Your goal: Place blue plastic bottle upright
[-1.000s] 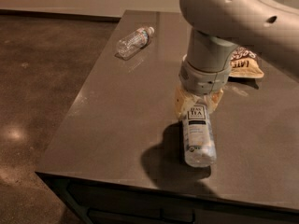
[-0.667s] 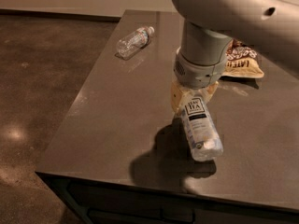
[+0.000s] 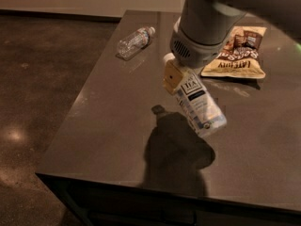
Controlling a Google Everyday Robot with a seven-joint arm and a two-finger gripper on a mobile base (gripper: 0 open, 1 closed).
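The blue plastic bottle (image 3: 201, 106), bluish-clear with a white "TEA" label and dark band, hangs tilted above the dark table (image 3: 108, 126). Its base points down to the right and its upper end is up-left under the wrist. My gripper (image 3: 181, 79) is shut on the bottle's upper part, just under the grey wrist (image 3: 197, 36). One yellowish finger (image 3: 171, 74) shows on the bottle's left side; the other is hidden behind the bottle. The bottle's shadow lies on the table below it.
A small crinkled clear water bottle (image 3: 134, 42) lies on its side at the table's far left. A snack bag (image 3: 237, 55) lies at the far right behind the arm. The table's left and front edges drop to a dark floor (image 3: 42, 79).
The bottle stood on the table under the gripper; now it is lifted off the surface and hangs tilted. The arm has risen and swung slightly left.
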